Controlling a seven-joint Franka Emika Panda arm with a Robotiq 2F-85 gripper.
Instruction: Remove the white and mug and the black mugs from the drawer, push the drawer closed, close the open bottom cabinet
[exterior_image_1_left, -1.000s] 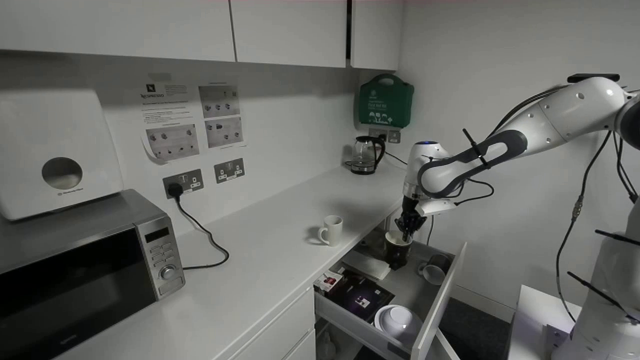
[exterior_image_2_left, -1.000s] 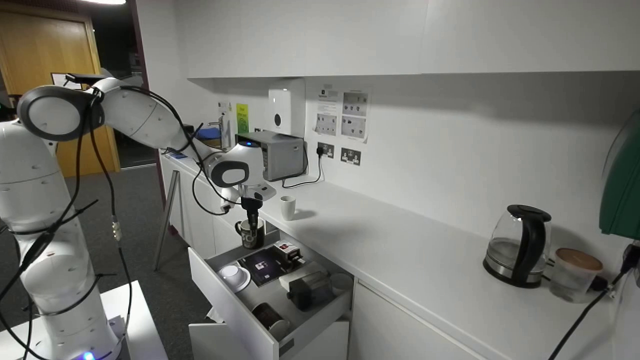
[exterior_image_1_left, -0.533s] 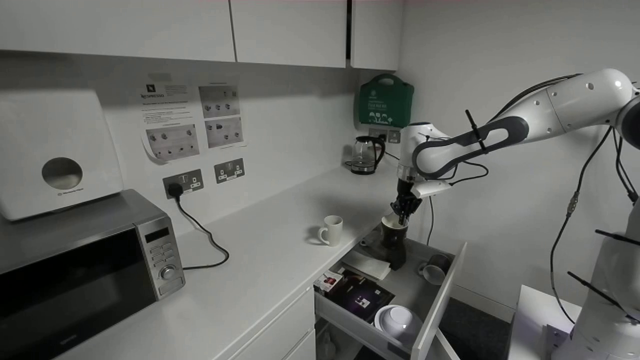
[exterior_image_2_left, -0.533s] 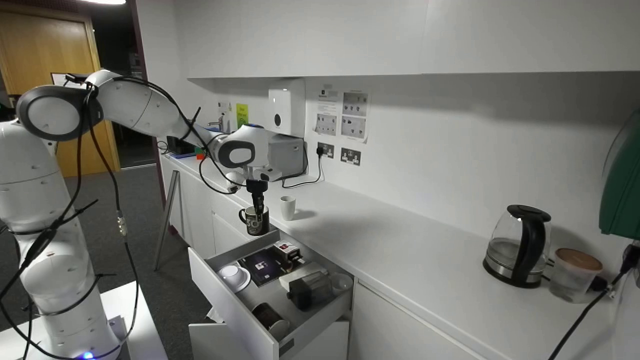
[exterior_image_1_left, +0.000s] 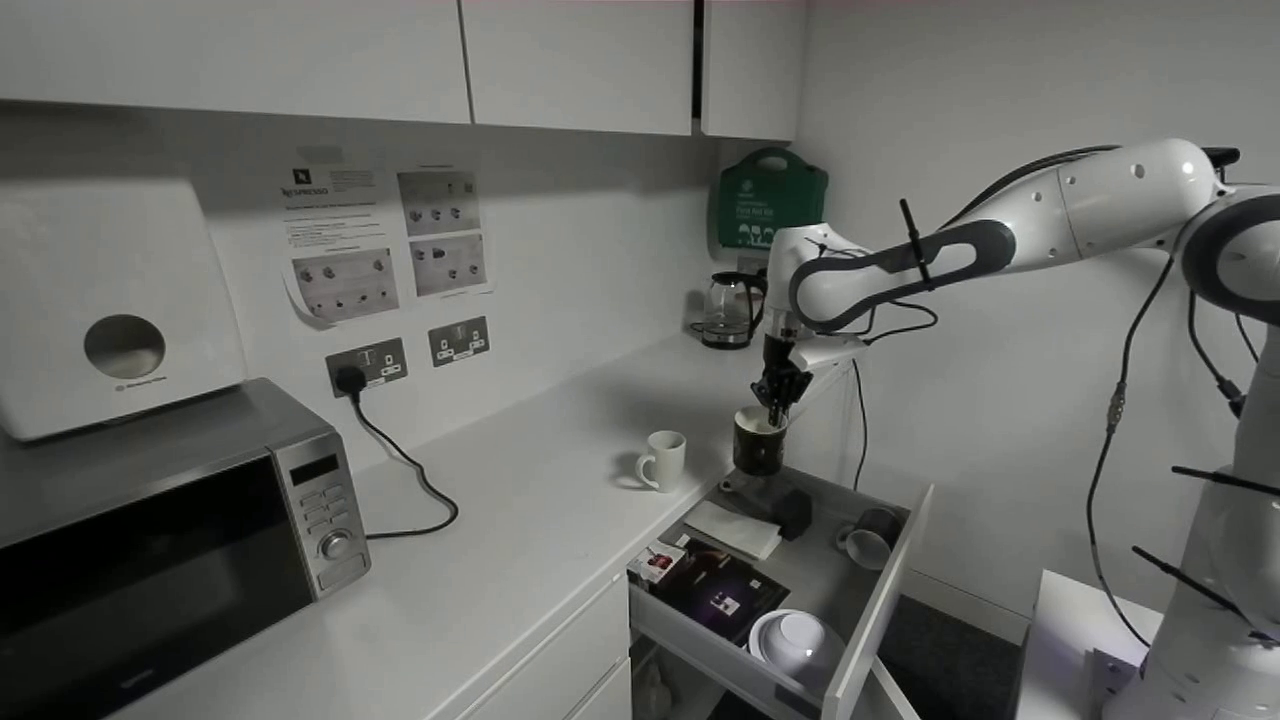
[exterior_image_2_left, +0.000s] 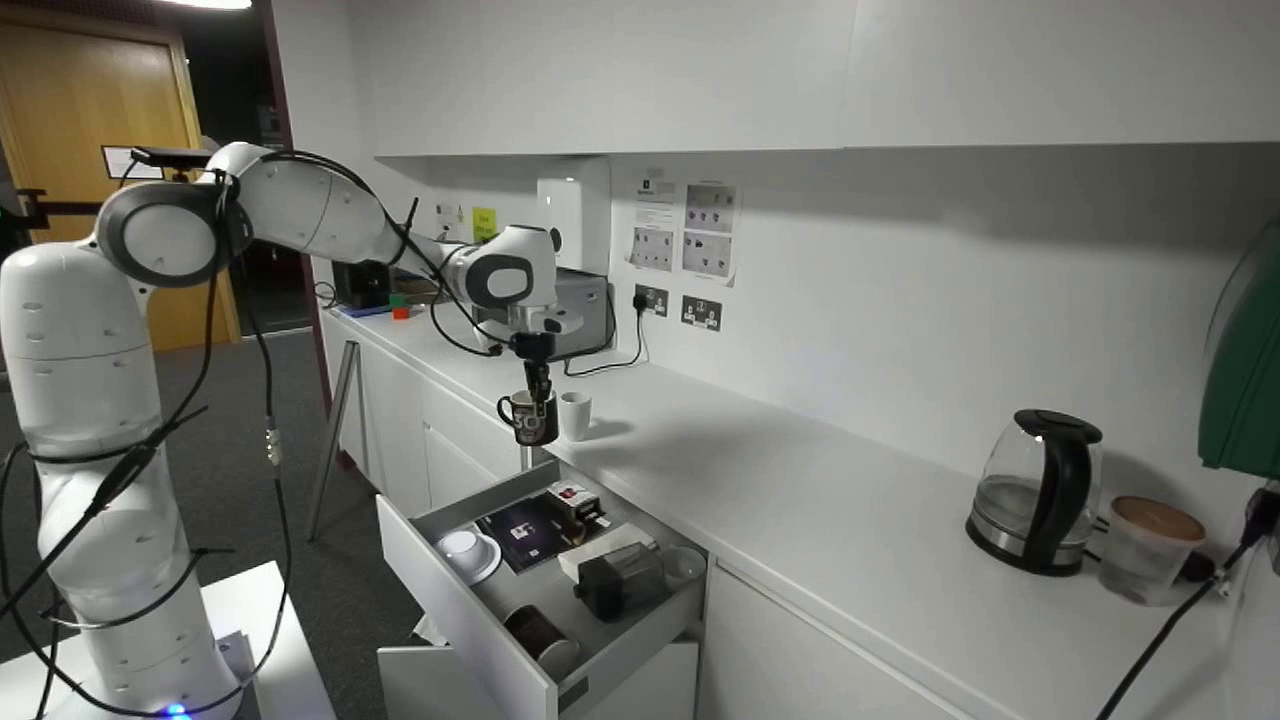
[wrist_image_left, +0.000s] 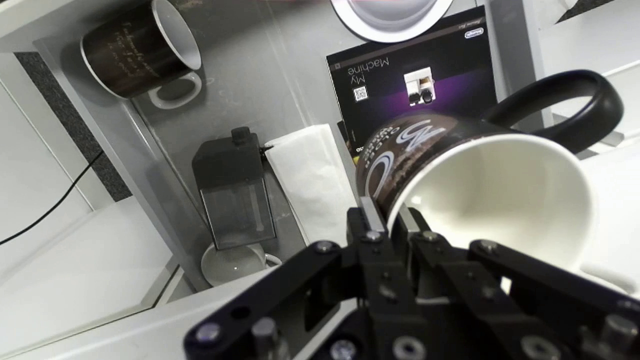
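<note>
The gripper (wrist_image_left: 389, 220) pinches the rim of a black mug (wrist_image_left: 475, 185), one jaw against the pale inside and one against the printed outer wall. It holds the mug roughly upright in the air by the edge of the counter (exterior_image_1_left: 500, 530), the mug's black handle free. The white mug (exterior_image_1_left: 667, 462) stands upright on the counter, near the held one. A second black mug (wrist_image_left: 132, 55) lies on its side in the pulled-out drawer (exterior_image_2_left: 465, 622), along with a dark box (wrist_image_left: 400, 80) printed "My Machine", a clear container (wrist_image_left: 235, 205) with a dark end and some white crockery (exterior_image_1_left: 797, 645). In an exterior view the bottom cabinet (exterior_image_2_left: 645, 685) stands with its white door open beneath the drawer
</note>
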